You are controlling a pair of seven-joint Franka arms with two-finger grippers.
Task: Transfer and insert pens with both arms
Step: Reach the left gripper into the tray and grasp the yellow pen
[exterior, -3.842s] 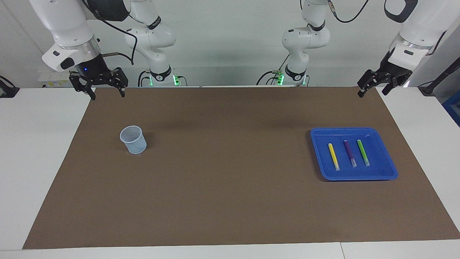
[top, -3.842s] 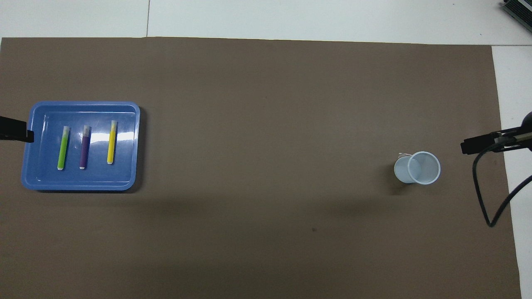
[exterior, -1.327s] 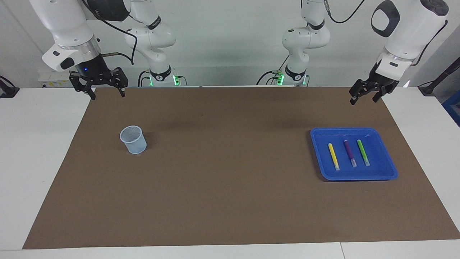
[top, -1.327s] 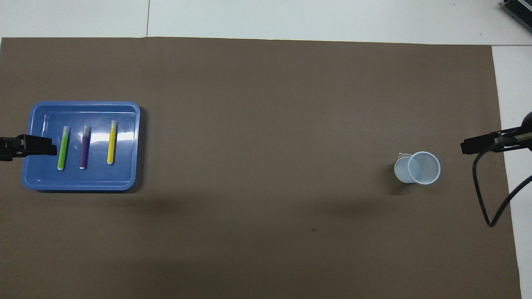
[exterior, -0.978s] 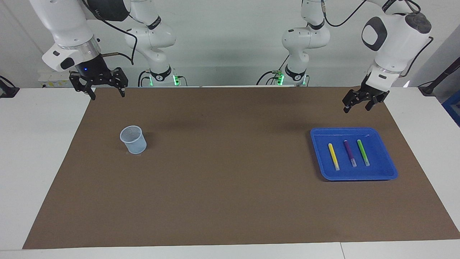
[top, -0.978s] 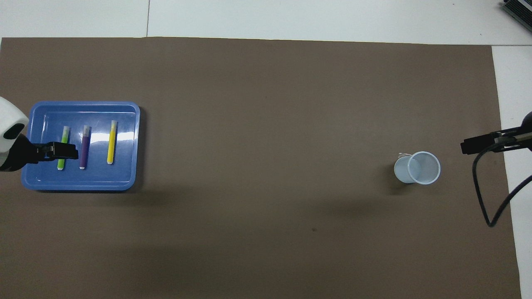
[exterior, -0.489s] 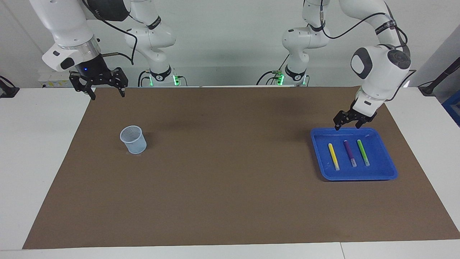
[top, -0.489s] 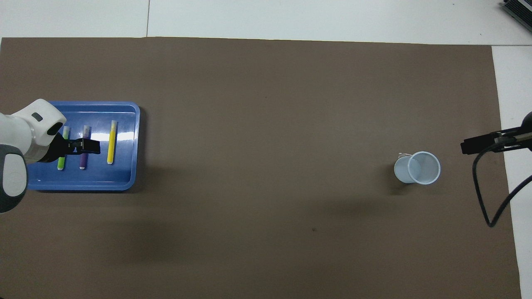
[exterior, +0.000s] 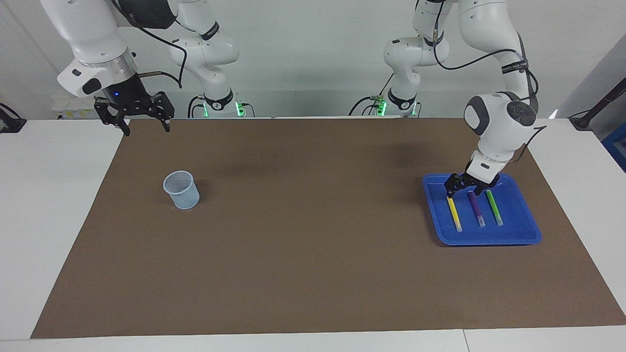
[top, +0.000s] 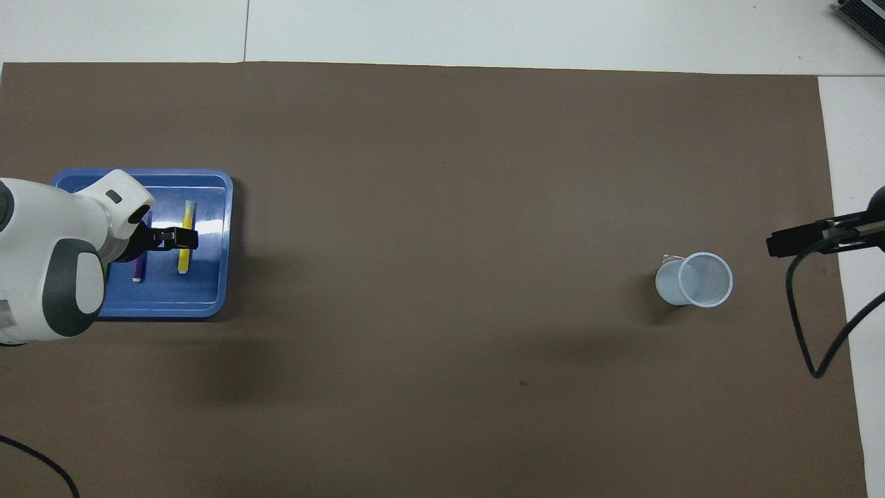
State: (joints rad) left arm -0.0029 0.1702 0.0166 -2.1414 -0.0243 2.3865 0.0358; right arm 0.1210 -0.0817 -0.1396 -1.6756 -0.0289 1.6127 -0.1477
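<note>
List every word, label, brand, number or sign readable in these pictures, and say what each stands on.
None can be read.
Black bands on the small white arms without pincers carry pale markings, too small to read.
The three slim marker pens, the blue plastic tray and the pale translucent cup show no print.

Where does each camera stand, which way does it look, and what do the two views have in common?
Facing view: high across the table, looking at the robots; both arms show, the left gripper low over the blue tray by the yellow pen, the right gripper waiting open over the mat's corner.
Overhead view: high above the robots' end, looking forward and steeply down; the left arm covers the tray, only the right gripper's tip shows.
Shared: tray, yellow and purple pen, and pale blue cup.
</note>
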